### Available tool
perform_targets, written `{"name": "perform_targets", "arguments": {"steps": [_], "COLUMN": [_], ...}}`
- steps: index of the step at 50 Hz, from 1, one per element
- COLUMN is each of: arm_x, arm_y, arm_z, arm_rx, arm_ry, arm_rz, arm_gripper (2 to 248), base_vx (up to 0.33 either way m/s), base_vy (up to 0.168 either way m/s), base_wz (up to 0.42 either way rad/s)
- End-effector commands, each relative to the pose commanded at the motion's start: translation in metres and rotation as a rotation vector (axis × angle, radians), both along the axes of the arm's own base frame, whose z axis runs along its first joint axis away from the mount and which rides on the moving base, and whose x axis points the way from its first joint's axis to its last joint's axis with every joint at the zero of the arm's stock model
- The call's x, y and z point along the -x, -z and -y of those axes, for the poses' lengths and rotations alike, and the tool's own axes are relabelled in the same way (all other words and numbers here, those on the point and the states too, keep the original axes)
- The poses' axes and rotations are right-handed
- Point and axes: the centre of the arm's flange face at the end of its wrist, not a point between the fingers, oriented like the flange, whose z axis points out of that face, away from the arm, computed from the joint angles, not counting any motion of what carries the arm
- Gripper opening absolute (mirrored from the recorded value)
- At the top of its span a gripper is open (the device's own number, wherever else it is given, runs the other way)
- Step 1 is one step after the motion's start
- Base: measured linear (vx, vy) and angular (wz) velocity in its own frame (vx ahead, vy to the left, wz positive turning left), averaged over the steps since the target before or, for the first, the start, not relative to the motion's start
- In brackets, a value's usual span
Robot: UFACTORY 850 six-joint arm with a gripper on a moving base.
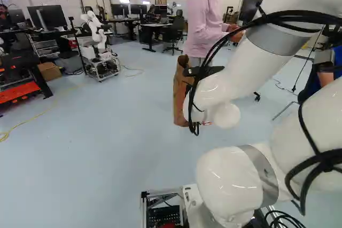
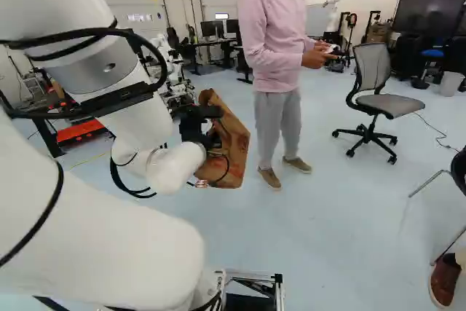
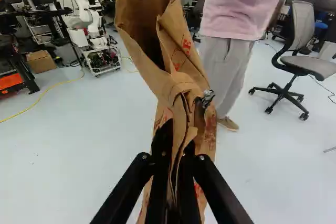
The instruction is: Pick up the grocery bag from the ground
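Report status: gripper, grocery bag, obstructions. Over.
Gripper shut on brown paper grocery bag. Bag creased between the fingers, mouth gaping. Person standing close beyond bag, possible obstruction. Over.

Robotics lab: another robot point(image 1: 98, 36), monitors point(image 1: 52, 17).

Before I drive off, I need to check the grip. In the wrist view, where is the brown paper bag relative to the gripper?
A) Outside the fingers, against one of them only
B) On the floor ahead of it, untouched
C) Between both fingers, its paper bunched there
C: the bag has its folded paper squeezed between the gripper's two fingers, one pressing from each side.
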Motion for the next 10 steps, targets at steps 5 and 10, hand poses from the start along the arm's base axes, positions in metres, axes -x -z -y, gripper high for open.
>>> {"name": "perform_targets", "arguments": {"steps": [5,10], "arm_x": [0.0000,0.0000], "arm_y": [0.0000,0.0000], "arm_z": [0.0000,0.0000], "arm_rx": [0.000,0.000], "arm_ry": [0.000,0.000], "arm_rz": [0.000,0.000], "arm_gripper": [21,21], "base_vx": [0.000,0.000], "base_vy": [0.000,0.000], "base_wz": [0.000,0.000]}}
